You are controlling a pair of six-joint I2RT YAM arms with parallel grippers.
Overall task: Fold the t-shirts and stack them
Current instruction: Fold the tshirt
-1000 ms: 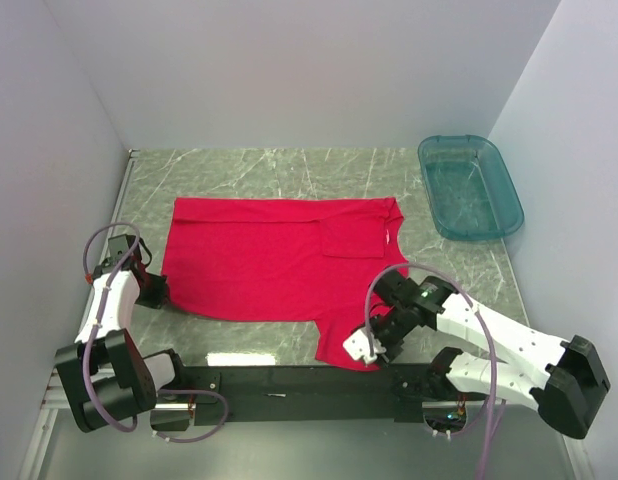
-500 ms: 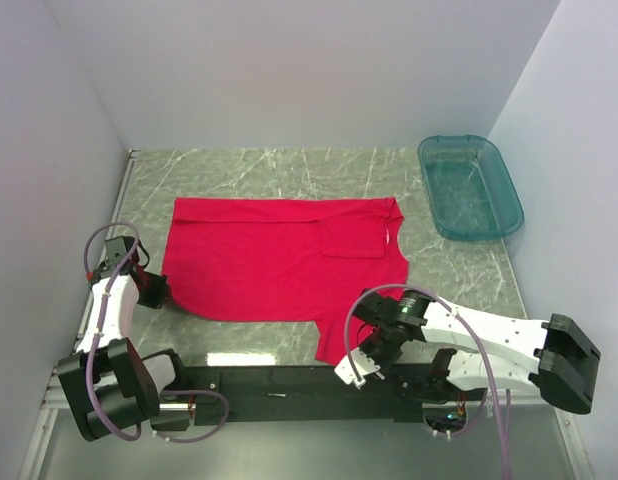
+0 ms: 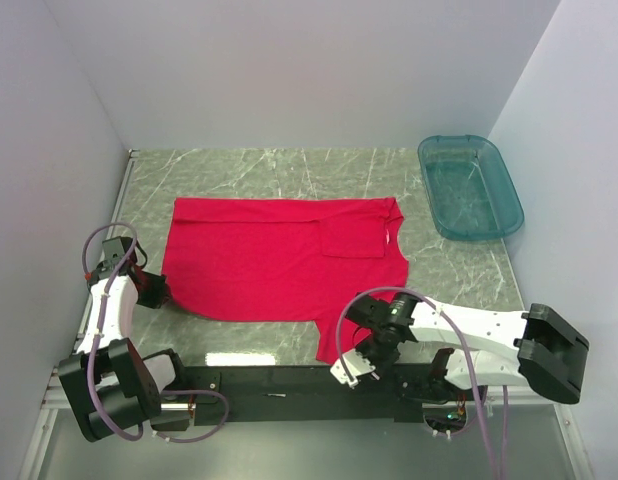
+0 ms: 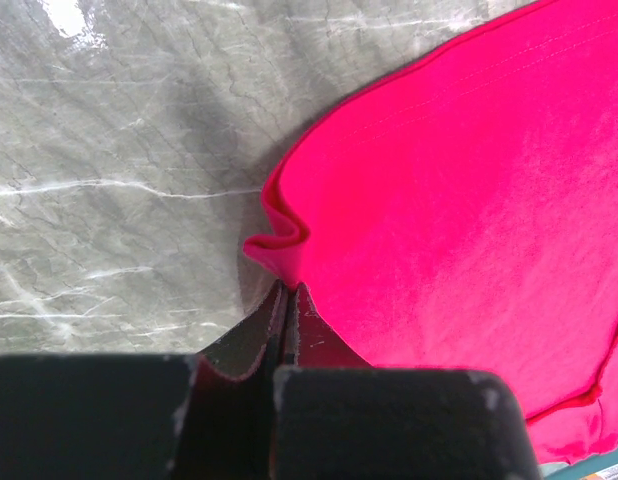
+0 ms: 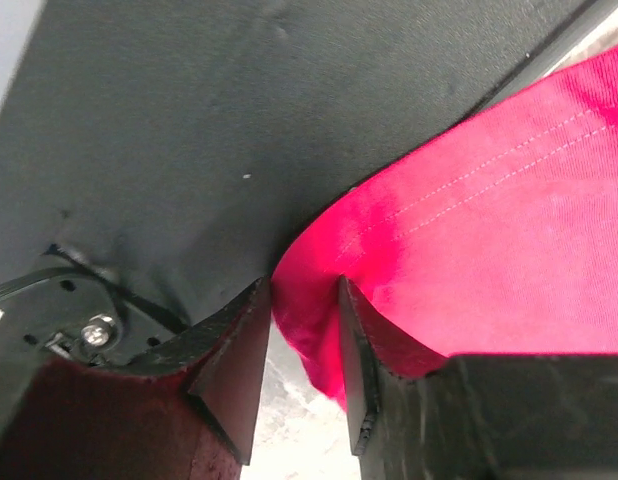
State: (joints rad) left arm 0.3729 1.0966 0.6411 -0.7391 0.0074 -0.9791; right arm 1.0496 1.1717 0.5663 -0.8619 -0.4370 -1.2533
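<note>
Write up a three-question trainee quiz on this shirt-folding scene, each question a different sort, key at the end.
1. True or false: the red t-shirt lies inside the teal tub.
2. The left end effector is: A open, touching nothing; B shut on the t-shirt's edge; C inside the tub.
3. Fill in: red cloth sits ____ the right end effector's fingers.
Key: 1 false; 2 B; 3 between.

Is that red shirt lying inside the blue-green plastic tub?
No, the red t-shirt lies spread on the table, apart from the teal tub at the far right.
</note>
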